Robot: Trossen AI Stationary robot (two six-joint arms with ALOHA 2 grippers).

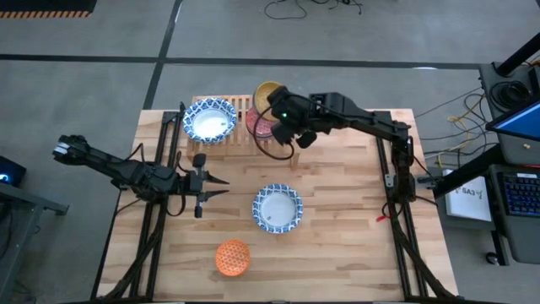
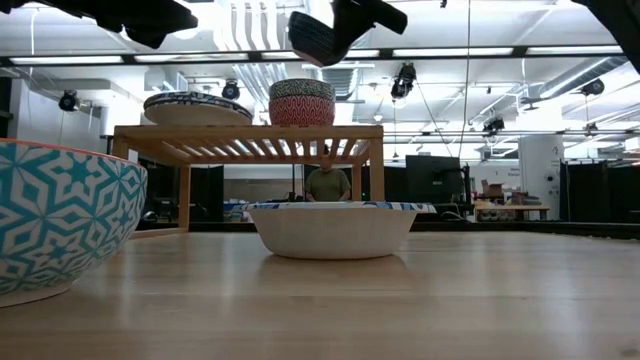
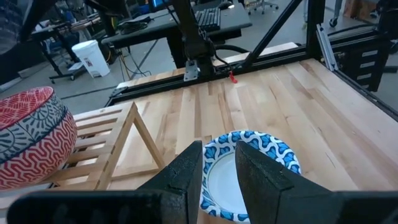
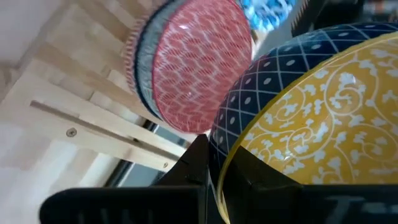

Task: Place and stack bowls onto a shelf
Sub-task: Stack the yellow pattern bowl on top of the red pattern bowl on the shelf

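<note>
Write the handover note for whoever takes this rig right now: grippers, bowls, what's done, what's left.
Right gripper: shut on the rim of a small bowl, yellow inside and dark blue outside, held tilted above the low light-wood slatted shelf, next to the small red patterned bowl.
Left gripper: empty, narrow gap between its fingers, hovering over the table left of centre.
Done: wide blue-patterned bowl with white inside and the red bowl, which sits in another bowl, are on the shelf.
Left: set down the held bowl; then shelve the second wide blue-patterned bowl mid-table and the small orange bowl at the front edge.

Wooden tabletop (image 1: pixel 346 211), person (image 2: pixel 327 183) behind table, white bin (image 3: pixel 90 58)
</note>
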